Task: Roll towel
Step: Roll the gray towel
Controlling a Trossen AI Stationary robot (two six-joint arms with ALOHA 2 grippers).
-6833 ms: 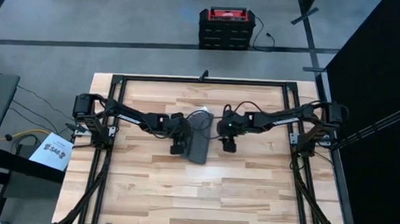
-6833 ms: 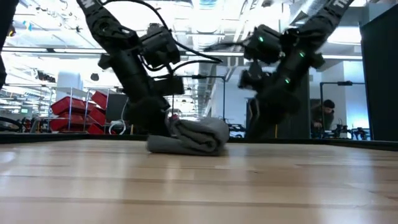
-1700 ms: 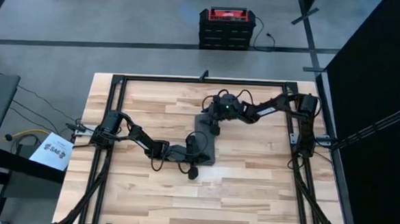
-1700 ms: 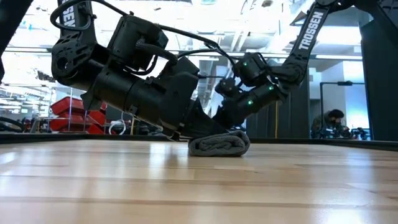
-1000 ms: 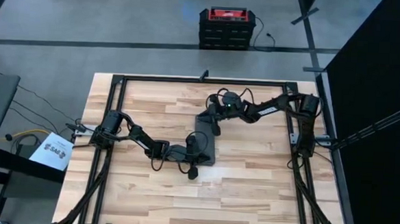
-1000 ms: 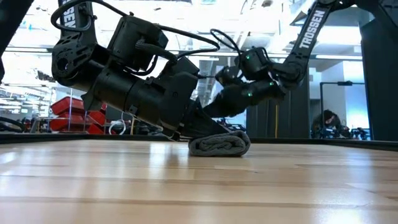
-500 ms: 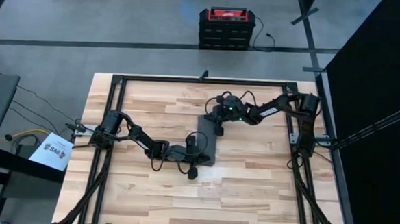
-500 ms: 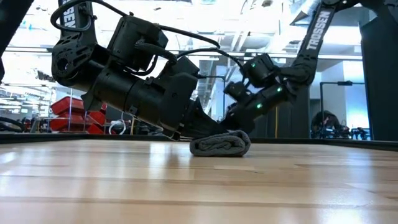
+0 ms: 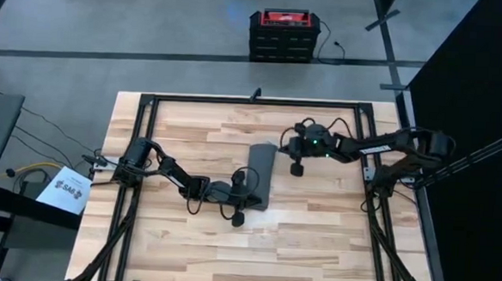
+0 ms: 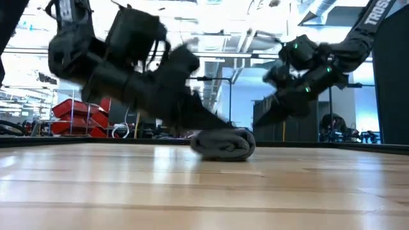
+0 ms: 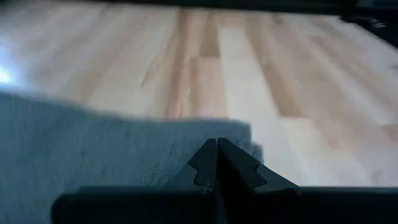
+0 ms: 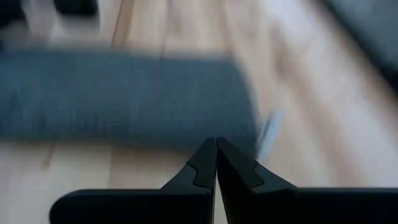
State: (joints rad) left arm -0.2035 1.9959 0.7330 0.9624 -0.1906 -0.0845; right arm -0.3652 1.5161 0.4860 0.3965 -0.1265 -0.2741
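Note:
The dark grey towel [image 9: 260,171] lies rolled up near the table's middle, its long axis running near to far. In the low view the towel [image 10: 223,144] is a low roll resting on the wood. A small white tag [image 12: 268,134] sticks out at its far end. My left gripper [image 9: 248,189] is shut and reaches in low from the left, at the roll's near half. My right gripper [image 9: 298,170] is shut and hangs to the right of the roll's far end, clear of the cloth. My left gripper lies with its shut fingers [image 11: 217,155] on the towel's cloth near a corner of the roll's near end [image 11: 239,134]. It slants down from the table's left, to the roll's near end. The towel stays flat on the table; whether the tips press in, I cannot tell.
Black frame rails [image 9: 138,152] run along the table's left, right and far sides. A black box with a red top [image 9: 280,26] stands on the floor beyond the far edge. Bare wood [image 9: 254,252] spans the near half of the table.
My right gripper has left the roll's far end, risen, and gone a little to the right. My left arm has shifted at the roll's near half, its gripper staying shut. The towel stays rolled in its place.

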